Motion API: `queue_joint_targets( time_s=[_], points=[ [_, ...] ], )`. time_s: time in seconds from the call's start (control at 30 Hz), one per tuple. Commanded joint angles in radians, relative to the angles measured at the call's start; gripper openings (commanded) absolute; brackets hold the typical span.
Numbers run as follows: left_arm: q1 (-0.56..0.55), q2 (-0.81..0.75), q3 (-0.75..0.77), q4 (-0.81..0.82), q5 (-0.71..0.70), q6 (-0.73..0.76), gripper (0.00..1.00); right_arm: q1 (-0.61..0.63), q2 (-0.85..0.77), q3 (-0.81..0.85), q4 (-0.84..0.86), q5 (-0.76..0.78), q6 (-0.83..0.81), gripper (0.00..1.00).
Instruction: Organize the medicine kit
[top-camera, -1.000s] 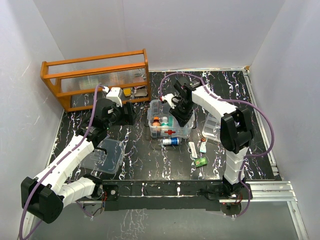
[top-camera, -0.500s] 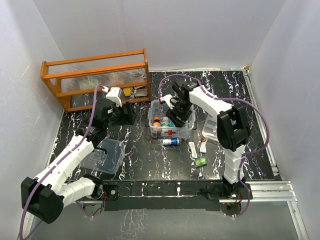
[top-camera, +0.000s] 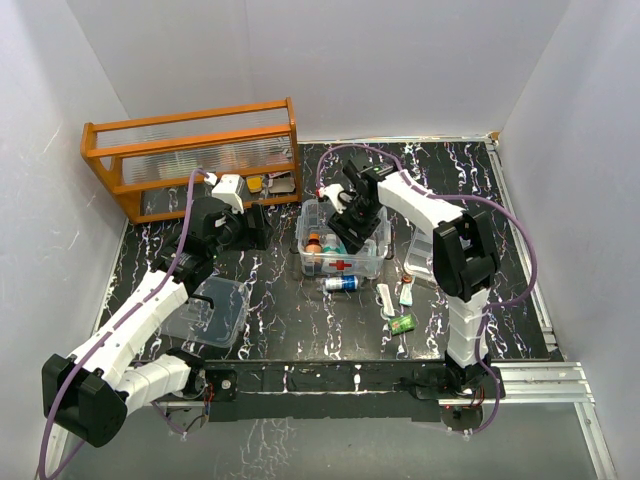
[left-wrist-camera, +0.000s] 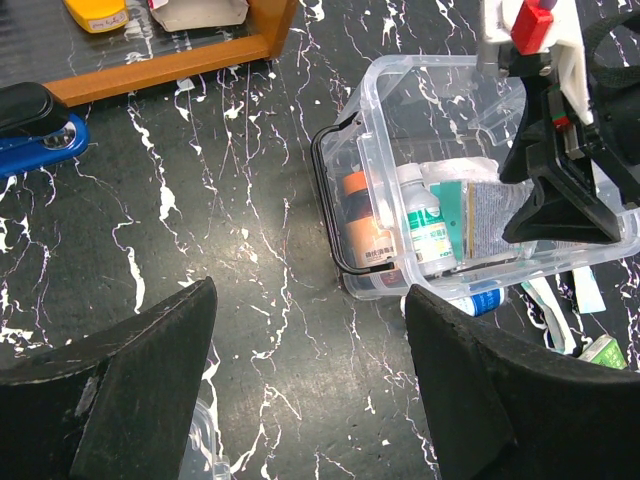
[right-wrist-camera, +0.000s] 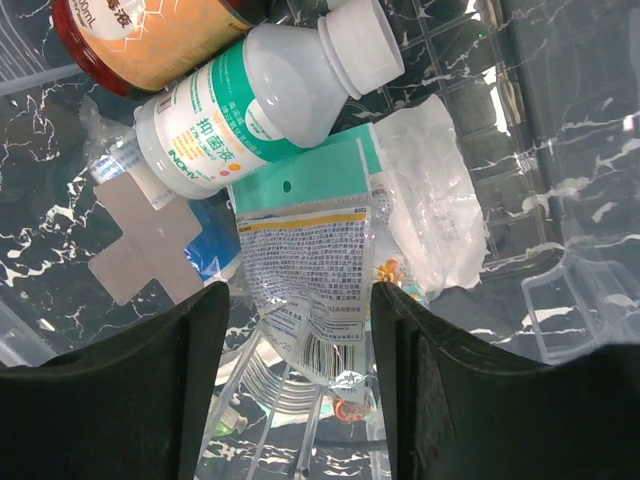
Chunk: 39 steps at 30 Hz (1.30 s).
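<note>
The medicine kit (top-camera: 340, 266) sits mid-table, uncovered, with its lid (top-camera: 215, 310) at 8 o'clock from it. My right gripper (right-wrist-camera: 300, 300) hangs inside the kit, jaws apart and gripping nothing, straddling a sachet (right-wrist-camera: 300, 250). I judge the step to be a grasp: I close on the sachet, keeping my fingers off the walls and other contents. My left gripper (left-wrist-camera: 310, 300) hovers at 9 o'clock from the kit, jaws wide and empty. Count: one kit and one lid. Inside are one white bottle (right-wrist-camera: 250, 110), one brown bottle (right-wrist-camera: 150, 35), one clear bag (right-wrist-camera: 430, 200) and one sachet. Outside, at 5 o'clock, are one blue can (top-camera: 342, 283), one white strip (top-camera: 386, 299), one tube (top-camera: 407, 291) and one green packet (top-camera: 402, 323).
</note>
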Motion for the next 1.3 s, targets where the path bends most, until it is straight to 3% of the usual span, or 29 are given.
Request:
queue_joint_targets(
  time_s=[0.0,0.1,0.37,0.7,0.87,1.07,1.27],
  points=[
    [0.007,-0.02,-0.012,0.007,0.003,0.01,0.75,-0.001,0.027,0.035,0.004,-0.04,0.002,0.53],
    [0.007,-0.02,-0.013,0.007,0.003,0.009,0.75,-0.001,0.032,0.035,-0.006,-0.035,-0.005,0.41],
    [0.009,-0.017,-0.011,0.011,0.012,0.01,0.75,-0.001,-0.035,0.064,0.056,0.047,0.037,0.6],
    [0.009,-0.022,-0.007,0.003,0.012,0.003,0.75,-0.013,-0.173,0.096,0.181,0.019,0.17,0.61],
    [0.009,-0.033,-0.001,-0.008,0.056,-0.028,0.76,-0.013,-0.355,-0.076,0.393,0.083,0.39,0.62],
    [0.01,-0.066,-0.031,-0.012,0.085,-0.092,0.78,-0.012,-0.653,-0.43,0.707,0.084,0.645,0.68],
    [0.009,-0.093,-0.077,0.002,0.124,-0.174,0.79,-0.012,-0.871,-0.652,0.789,0.066,0.934,0.72]
  ],
)
